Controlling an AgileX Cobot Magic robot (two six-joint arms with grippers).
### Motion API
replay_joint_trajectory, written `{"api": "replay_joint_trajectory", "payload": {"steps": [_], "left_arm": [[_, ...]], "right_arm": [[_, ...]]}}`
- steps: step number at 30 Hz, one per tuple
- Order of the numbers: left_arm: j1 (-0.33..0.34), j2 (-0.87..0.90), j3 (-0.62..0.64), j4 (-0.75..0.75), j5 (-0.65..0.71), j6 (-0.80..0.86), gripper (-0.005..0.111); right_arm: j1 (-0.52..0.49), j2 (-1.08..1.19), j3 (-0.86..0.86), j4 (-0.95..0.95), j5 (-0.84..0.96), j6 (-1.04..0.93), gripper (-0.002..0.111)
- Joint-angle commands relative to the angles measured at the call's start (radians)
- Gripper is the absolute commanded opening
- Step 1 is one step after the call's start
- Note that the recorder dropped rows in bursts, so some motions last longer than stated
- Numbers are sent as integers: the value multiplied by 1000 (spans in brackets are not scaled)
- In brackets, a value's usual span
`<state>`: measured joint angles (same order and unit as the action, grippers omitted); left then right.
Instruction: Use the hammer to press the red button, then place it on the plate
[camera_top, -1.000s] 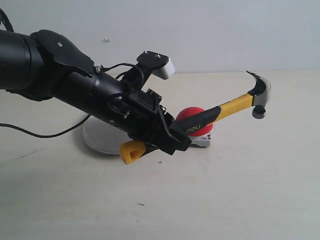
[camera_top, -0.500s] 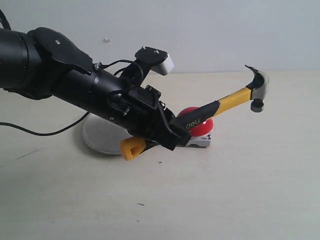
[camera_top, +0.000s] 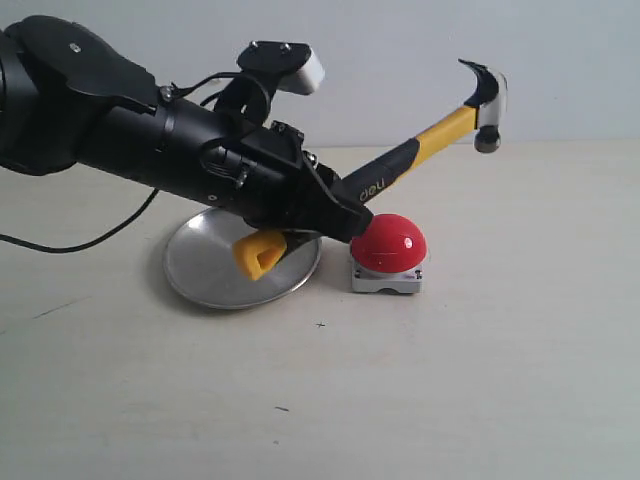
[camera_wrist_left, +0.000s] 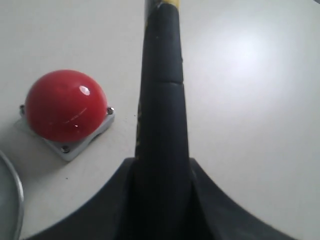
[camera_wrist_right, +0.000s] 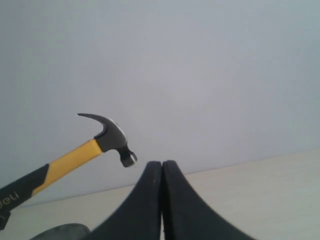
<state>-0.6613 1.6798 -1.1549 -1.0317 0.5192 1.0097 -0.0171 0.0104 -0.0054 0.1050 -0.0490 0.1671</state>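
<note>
My left gripper (camera_top: 325, 215) is shut on the black grip of the hammer (camera_top: 430, 138), which slants up to the right. Its dark head (camera_top: 484, 98) hangs high in the air, right of and well above the red button (camera_top: 390, 243). The yellow handle end (camera_top: 258, 254) hovers over the silver plate (camera_top: 200, 270). The red button sits on its grey-white base to the right of the plate. In the left wrist view the hammer handle (camera_wrist_left: 162, 100) runs out from the jaws, with the red button (camera_wrist_left: 65, 111) beside it. My right gripper (camera_wrist_right: 162, 167) is shut and empty, looking at the hammer head (camera_wrist_right: 112, 137).
A black cable (camera_top: 90, 240) trails across the table at the left, behind the left arm. The pale table (camera_top: 450, 400) is bare in front of and to the right of the button. A plain wall stands behind.
The left arm has drawn back to the left and lifted. The hammer head has swung up and left, and the handle no longer crosses in front of the button. The plate shows more.
</note>
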Motion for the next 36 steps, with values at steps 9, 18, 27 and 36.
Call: {"api": "replay_joint_trajectory", "payload": {"steps": [9, 18, 27, 36], "left_arm": [[-6, -63, -21, 682, -118, -537, 0], [-10, -63, -149, 1160, 141, -1096, 0], [-108, -63, -135, 1160, 50, -1326, 0], [-249, -80, 19, 1660, -183, -2000, 0]], "right_arm": [[-5, -6, 5, -7, -6, -9, 0], [-5, -6, 5, -7, -6, -9, 0], [-5, -6, 5, -7, -6, -6, 0], [-5, -6, 5, -7, -6, -6, 0]]}}
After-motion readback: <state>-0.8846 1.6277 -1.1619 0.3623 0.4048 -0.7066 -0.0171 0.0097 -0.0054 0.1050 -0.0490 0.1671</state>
